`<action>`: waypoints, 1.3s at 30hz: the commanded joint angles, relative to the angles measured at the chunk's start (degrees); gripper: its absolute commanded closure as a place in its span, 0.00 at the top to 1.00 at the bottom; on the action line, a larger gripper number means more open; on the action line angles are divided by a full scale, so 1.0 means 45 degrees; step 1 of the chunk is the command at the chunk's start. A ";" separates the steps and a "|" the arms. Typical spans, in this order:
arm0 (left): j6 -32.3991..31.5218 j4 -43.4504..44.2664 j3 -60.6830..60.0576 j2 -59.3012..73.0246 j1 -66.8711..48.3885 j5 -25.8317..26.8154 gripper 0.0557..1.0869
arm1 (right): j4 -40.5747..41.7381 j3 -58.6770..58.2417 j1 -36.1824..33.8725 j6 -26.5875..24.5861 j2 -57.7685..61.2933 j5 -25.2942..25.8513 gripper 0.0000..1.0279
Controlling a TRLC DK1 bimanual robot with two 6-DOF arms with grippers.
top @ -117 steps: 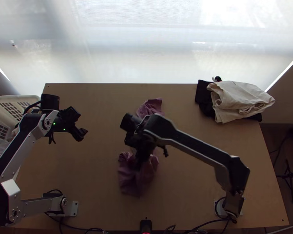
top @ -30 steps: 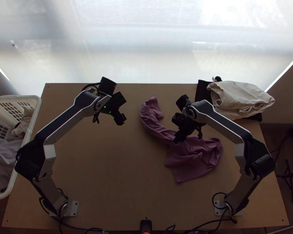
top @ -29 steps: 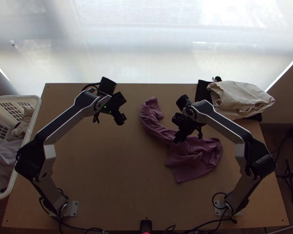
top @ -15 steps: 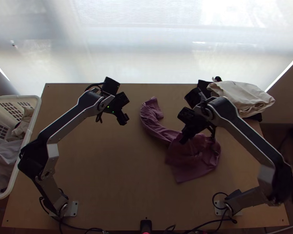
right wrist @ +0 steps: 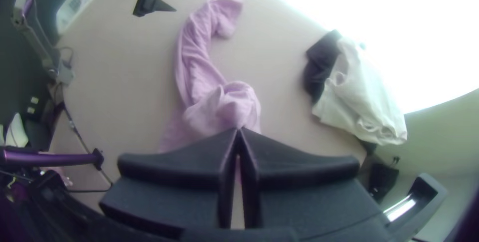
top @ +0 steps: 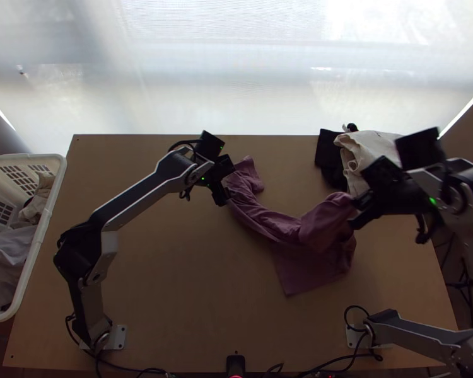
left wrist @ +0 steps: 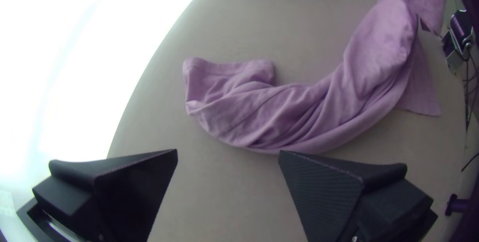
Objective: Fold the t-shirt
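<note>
My right gripper (top: pixel 354 214) is at the right end of the purple t-shirt (top: pixel 280 227) in the top view, lifting part of it. The shirt lies bunched and twisted in a curved strip, its lower part flatter on the table. In the right wrist view, my right gripper (right wrist: pixel 238 130) is shut on the raised part of the shirt (right wrist: pixel 202 77). My left gripper (top: pixel 222 196) is beside the shirt's far left end. Its fingers stand wide open in the left wrist view, where the left gripper (left wrist: pixel 228 151) has nothing between its fingertips and the shirt (left wrist: pixel 299 112) lies beyond them.
A cream folded cloth (top: pixel 356 148) and a black cloth (top: pixel 328 160) are stacked at the table's far right, behind the right gripper. A white basket (top: pixel 47 217) with clothes stands left of the table. Bare wood (top: pixel 173 277) lies between the left arm and the shirt.
The right gripper has moved right, pulling up and drawing out the shirt's right part. The left gripper has moved right, to the shirt's far left end.
</note>
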 commanded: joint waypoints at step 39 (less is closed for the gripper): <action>0.1949 0.2957 0.0390 0.3114 -0.2611 -0.1479 0.96 | 0.1842 -0.2357 -0.9634 -0.0517 -0.3206 0.1094 0.04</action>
